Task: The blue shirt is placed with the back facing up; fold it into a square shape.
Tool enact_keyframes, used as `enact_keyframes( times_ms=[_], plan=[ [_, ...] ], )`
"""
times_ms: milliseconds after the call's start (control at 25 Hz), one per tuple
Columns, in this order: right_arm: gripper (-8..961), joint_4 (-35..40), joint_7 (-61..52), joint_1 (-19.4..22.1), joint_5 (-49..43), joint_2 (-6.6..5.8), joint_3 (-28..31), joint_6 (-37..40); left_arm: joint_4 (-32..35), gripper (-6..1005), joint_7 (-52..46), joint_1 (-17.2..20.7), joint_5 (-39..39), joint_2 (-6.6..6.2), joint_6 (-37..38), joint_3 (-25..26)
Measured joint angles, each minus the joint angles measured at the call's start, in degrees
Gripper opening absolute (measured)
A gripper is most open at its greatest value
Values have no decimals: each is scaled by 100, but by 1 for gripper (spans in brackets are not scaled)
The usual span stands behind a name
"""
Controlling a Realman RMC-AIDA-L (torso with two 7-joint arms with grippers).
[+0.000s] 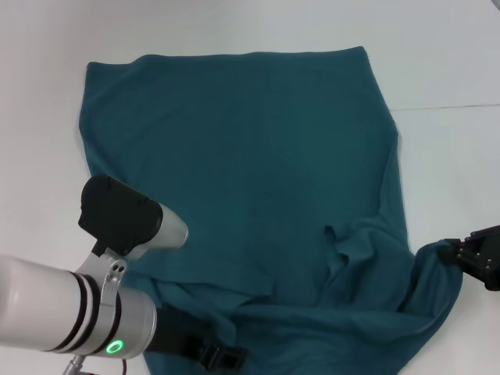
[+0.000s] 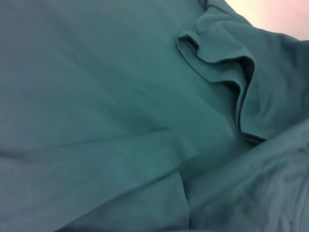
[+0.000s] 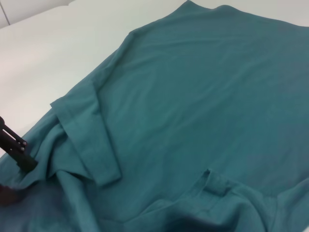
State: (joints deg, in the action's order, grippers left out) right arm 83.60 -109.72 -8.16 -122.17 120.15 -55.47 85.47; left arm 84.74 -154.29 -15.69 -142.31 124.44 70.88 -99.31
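The blue shirt [image 1: 242, 172] lies spread on the white table, plain side up and much wider than either gripper. Its far hem is flat, while the near part is rumpled into folds around the collar opening [image 1: 332, 234]. My right gripper [image 1: 462, 251] is at the shirt's near right corner. It is shut on the cloth's edge, which rises in a peak to meet it. My left gripper [image 1: 223, 357] is low at the near left, against the bunched cloth. The left wrist view shows mostly folded shirt fabric [image 2: 217, 63] up close. In the right wrist view a sleeve [image 3: 84, 140] lies doubled over.
White table [image 1: 437, 62] surrounds the shirt at the back, left and right. My left arm's silver and black wrist [image 1: 117, 226] hangs over the shirt's near left part and hides it.
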Motion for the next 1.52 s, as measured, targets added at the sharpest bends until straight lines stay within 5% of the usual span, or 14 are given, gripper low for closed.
enact_keyframes(
  times_ms=[680, 880, 1240, 1520],
  plan=[
    [79, -89, -5, -140, -9, 0, 130, 11, -108, 664, -47, -4, -268, -1, -154, -33],
    [79, -169, -5, -215, -46, -11, 136, 14, 220, 437, 188, -3, -217, -21, 157, -68],
    [80, -305, 14, -300, -57, -35, 133, 20, 717, 229, 781, -82, -249, -24, 757, -17],
    [80, -309, -2, -308, -61, -35, 169, 23, 799, 297, 1263, -122, -242, -12, 913, -199]
  ],
)
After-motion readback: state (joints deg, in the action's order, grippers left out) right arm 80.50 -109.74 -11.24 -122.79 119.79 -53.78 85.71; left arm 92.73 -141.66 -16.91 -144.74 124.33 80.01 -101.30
